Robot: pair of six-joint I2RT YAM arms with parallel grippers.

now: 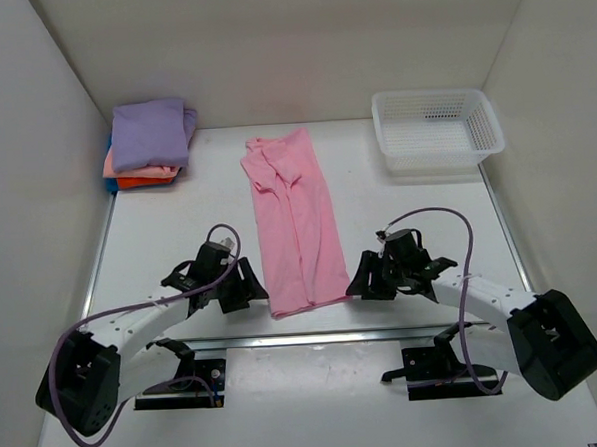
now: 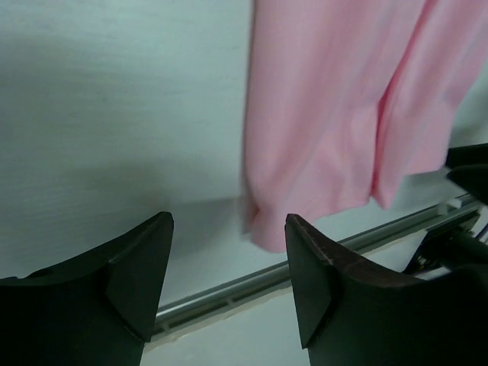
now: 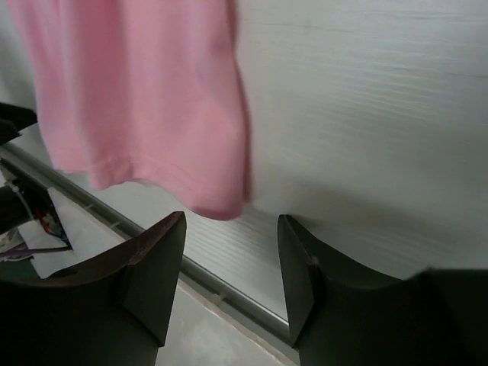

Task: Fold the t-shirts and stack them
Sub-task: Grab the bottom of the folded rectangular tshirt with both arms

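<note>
The pink t-shirt (image 1: 293,219) lies flat in the middle of the tabletop (image 1: 169,240), doubled lengthwise into a narrow strip with the sleeves tucked in. Its long axis runs from the near edge toward the back wall and leans a little: the neck end points away and slightly left, while the hem (image 1: 308,301) sits nearest the arms and slightly right. That layout looks deliberate, since a strip presented end-on lets both arms reach the two hem corners at once for a crosswise fold.

The left tool (image 1: 250,286) stands just beside the hem's left corner and the right tool (image 1: 364,278) just beside its right corner. Both are spread apart and grasp nothing. In each wrist view the cloth lies ahead of the fingertips, not between them. I judge the lengthwise fold done and the short fold up toward the neck yet to come.

Well apart at the far left, a stack (image 1: 152,141) of folded shirts waits, lavender on top, salmon and orange beneath. A white basket (image 1: 439,136) sits far right.
</note>
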